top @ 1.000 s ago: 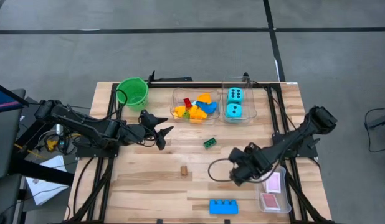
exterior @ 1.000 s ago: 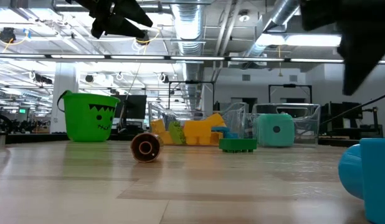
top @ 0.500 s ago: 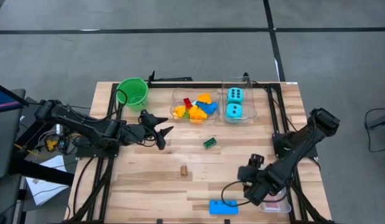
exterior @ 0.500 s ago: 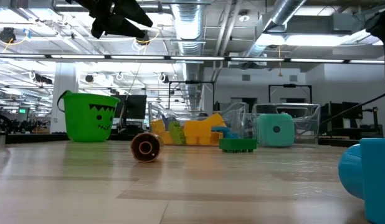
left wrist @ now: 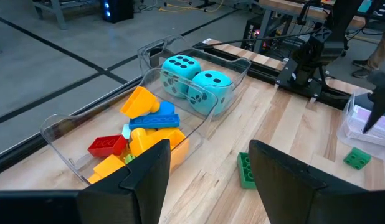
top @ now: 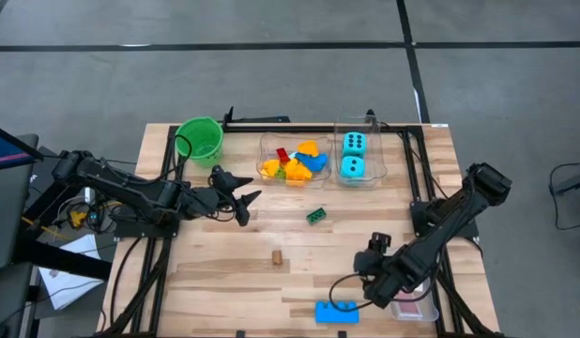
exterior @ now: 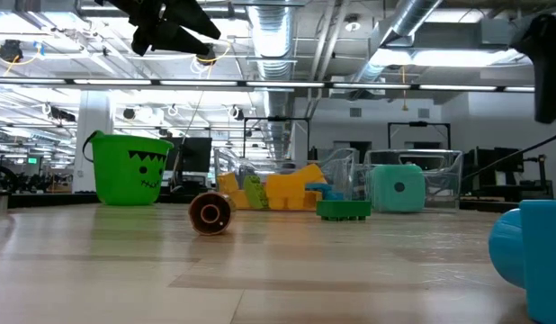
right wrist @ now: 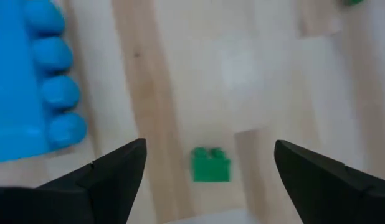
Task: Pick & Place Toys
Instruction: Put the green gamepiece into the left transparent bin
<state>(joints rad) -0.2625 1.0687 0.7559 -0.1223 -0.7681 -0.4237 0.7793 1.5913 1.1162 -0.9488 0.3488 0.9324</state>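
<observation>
Blocks (top: 292,165) and dice (top: 352,155) are tubbed; big blue block (top: 336,312) waits at the table's near edge, right gripper (top: 365,282) spread empty above a small green brick beside it.

The right arm is the only thing moving. Over the last second its right gripper (top: 367,282) has been travelling from the middle right of the high view, beside the tub of cards (top: 414,302), down toward the lower edge of the frame, and it is now easing back up and left a little, hanging over the table beside the blue block (top: 337,312) with its fingers spread wide. In the low view the arm's dark bulk, which filled the upper right corner a second ago, is now showing only as a small dark shape (exterior: 550,40) at that corner's edge.
</observation>
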